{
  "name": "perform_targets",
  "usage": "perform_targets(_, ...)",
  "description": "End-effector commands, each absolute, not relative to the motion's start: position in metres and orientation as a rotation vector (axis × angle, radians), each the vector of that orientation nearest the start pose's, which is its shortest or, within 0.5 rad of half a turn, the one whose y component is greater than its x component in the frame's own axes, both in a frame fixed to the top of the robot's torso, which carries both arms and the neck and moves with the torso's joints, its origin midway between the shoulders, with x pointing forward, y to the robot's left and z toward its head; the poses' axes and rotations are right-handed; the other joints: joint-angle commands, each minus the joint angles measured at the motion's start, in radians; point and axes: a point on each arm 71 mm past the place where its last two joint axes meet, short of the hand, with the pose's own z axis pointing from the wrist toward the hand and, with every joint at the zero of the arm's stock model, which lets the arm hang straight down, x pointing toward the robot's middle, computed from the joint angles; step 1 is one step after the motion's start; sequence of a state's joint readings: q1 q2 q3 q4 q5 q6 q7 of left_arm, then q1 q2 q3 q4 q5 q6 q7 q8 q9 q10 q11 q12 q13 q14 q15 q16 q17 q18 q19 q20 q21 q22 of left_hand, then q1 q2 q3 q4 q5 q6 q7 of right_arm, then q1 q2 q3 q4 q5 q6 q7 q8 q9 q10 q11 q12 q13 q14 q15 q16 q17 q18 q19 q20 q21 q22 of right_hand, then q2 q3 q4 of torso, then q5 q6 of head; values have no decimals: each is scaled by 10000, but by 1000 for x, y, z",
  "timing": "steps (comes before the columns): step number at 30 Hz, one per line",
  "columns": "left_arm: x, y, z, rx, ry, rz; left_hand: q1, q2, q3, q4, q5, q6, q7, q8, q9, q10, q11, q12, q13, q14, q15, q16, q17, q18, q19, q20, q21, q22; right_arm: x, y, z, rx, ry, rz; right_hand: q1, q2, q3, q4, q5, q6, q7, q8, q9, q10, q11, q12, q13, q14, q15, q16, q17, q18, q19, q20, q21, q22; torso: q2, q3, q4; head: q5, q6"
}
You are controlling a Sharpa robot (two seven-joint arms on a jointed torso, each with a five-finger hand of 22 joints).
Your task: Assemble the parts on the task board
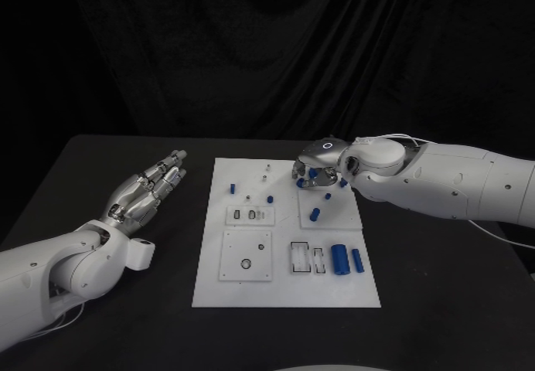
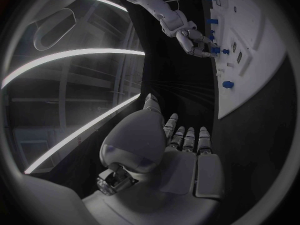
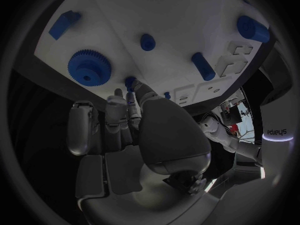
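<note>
Right hand [image 1: 319,171] over the far right part of the white board [image 1: 285,290], at about one o'clock from the board's centre, fingers bent downward around a small blue peg [image 3: 130,82]. In the right wrist view the fingertips [image 3: 119,94] are around this peg just off the board's surface; it is not yet pinched, and whether it is already seated in a hole cannot be told. A blue gear [image 3: 89,67] lies just beside it, with a short blue cylinder [image 3: 203,66] and a blue stud [image 3: 147,41] farther across the board.

To do the step well, the peg should probably be kept upright, lowered straight into its hole, and released only once it stands on its own; the gear next to it leaves little room for the fingers, so a sideways sweep risks knocking it.

Left hand [image 1: 148,190] flat and empty, fingers straight and pressed together, held well above the black table [image 1: 123,154] at nine o'clock, near the board's left edge.

Two blue cylinders [image 1: 348,259] lie side by side at four o'clock on the board. The board lies flat on the matte table; a dark curtain closes the room behind.
</note>
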State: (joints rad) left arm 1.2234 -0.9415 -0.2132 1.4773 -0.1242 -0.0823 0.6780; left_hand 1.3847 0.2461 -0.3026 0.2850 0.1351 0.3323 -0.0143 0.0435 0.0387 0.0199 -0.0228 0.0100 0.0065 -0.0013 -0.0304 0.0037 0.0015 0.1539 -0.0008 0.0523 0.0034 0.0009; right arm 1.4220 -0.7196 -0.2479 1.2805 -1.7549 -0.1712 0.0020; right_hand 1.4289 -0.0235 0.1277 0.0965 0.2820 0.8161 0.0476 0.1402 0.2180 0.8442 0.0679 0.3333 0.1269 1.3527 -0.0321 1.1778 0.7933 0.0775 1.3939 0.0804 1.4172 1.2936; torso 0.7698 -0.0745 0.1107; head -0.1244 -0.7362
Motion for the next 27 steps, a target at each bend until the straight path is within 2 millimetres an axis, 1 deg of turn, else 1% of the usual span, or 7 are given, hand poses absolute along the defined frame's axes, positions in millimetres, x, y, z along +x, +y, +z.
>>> perform_targets(1,463,263,-190,-6798,11597,-18354,152,-23,74,-16,39,-66,-8,-55,-13,-3,75,-53,-16,13,21,-37,-15,35,8,70,-34,-9,537,-206,-164,-6634,16329,3355,-57,-107,126,7,51,-24,166,-91,3,107,1,-157,-40,70,-4,29,-13,-98,19,-24,1,8,3,-1,-15,5,-7)
perform_targets(5,464,264,-190,-6811,11629,-18335,216,0,106,13,38,52,111,-31,2,-16,68,-55,-19,13,48,-37,-15,47,8,113,-34,-9,538,-206,-165,-6652,16401,3325,-153,-182,226,43,43,-42,369,-159,15,99,112,-360,-78,-10,63,-96,-197,-75,-64,24,-73,-80,3,-5,-22,6,-6)
perform_targets(7,464,264,-190,-6819,11650,-18334,235,14,117,28,37,172,223,-7,17,-20,78,-56,-19,13,65,-37,-15,59,8,142,-34,-9,538,-206,-165,-6665,16420,3328,-157,-198,356,34,45,240,535,-56,99,190,85,-464,-80,-30,56,-144,-243,-72,-78,45,-92,-72,4,-10,-20,7,-16)
perform_targets(8,464,264,-190,-6823,11660,-18337,245,17,120,29,37,241,264,7,25,-22,91,-56,-20,13,74,-37,-15,64,8,156,-34,-9,538,-205,-165,-6676,16432,3332,-131,-194,448,12,47,418,562,14,157,296,55,-495,-74,-18,40,-142,-226,-74,-68,37,-88,-45,4,-12,-20,7,-16)
perform_targets(11,464,263,-191,-6831,11682,-18349,251,18,123,28,38,250,278,10,26,-26,99,-57,-21,13,82,-37,-15,65,8,164,-34,-9,539,-205,-166,-6717,16490,3339,-90,-171,687,-23,49,956,540,260,351,757,-26,-502,-51,16,-9,-127,-175,-80,-44,-8,-75,14,8,-14,-23,19,-26)
perform_targets(17,465,263,-191,-6849,11727,-18361,292,30,142,14,39,235,302,6,22,-37,133,-60,-23,13,130,-37,-15,67,8,208,-34,-9,539,-203,-168,-6811,16625,3364,-109,-249,1164,-49,45,1660,469,544,674,1849,-146,-652,-69,63,-96,-161,-176,-73,-69,-90,-127,20,8,-19,-25,39,-69)
perform_targets(27,465,264,-191,-6878,11774,-18334,326,41,159,5,39,226,310,1,19,-46,155,-62,-25,13,161,-37,-15,67,8,240,-34,-9,540,-202,-169,-6583,16563,3625,-61,-277,1633,-172,32,2185,446,667,931,2708,-209,-1021,-155,151,-143,-153,-80,-98,5,-144,-102,148,8,-9,-21,63,-114)
